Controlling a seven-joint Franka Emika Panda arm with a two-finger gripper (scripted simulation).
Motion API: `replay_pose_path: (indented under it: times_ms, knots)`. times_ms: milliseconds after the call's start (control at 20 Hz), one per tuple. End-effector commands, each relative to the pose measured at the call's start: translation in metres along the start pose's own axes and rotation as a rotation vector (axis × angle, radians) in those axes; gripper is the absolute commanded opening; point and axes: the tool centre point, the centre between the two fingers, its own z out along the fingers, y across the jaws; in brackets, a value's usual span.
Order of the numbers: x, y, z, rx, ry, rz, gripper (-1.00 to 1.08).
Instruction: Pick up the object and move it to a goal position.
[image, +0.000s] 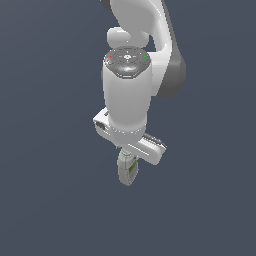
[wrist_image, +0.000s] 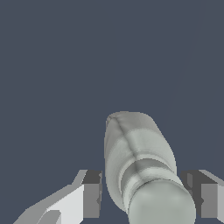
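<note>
The object, a small pale grey-white bottle (image: 128, 171) with a green label patch, shows just under the white hand in the exterior view, cap end toward the hand. In the wrist view the bottle (wrist_image: 135, 153) runs away from the camera, its round cap nearest and standing between the two fingers. My gripper (wrist_image: 146, 194) is closed on the bottle: the dark fingertips (wrist_image: 92, 192) sit on either side of it. In the exterior view the gripper (image: 129, 161) is mostly hidden by the hand and the bottle.
The white arm (image: 127, 85) fills the upper middle of the exterior view. Everything else is a plain dark blue-grey surface (image: 45, 200) with no other objects or edges showing.
</note>
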Motion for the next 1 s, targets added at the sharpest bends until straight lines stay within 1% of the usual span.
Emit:
replay_pose_path:
  times_ms: [0, 250, 450, 700, 950]
  knots:
    - [0.0, 0.0, 0.0, 0.0, 0.0, 0.0, -1.0]
    - [-0.004, 0.001, -0.01, 0.0, 0.0, 0.0, -1.0]
    - [-0.011, 0.004, -0.029, 0.0, 0.0, 0.0, -1.0]
    - [-0.025, 0.008, -0.068, 0.0, 0.0, 0.0, -1.0]
    - [-0.043, 0.015, -0.119, 0.0, 0.0, 0.0, -1.0]
